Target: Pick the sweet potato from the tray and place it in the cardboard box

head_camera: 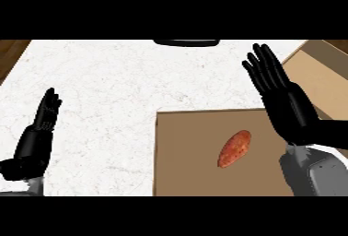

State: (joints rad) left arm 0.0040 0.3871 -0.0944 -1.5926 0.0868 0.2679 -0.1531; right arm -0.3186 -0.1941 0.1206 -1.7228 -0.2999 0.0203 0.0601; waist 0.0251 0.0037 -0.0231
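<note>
Right robot hand [285, 99] hangs open, fingers straight, holding nothing, over the tray's [183, 156] right edge. Sweet potato [234, 148] lies on the tray just left of and below that palm, long axis running near-vertical in view with a slight tilt right. Cardboard box [319, 76] sits beyond the tray's right side, nothing visible inside. Left robot hand [41, 126] rests open, well left of the tray on the counter [115, 92] side; right is nearer

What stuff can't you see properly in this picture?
- Cardboard box, head view: cut off by the right edge, partly hidden by the right robot hand.
- Tray: its lower part runs out of view; the right forearm covers its corner.
- Dark object at the top edge: cut off, cannot tell what it is.
</note>
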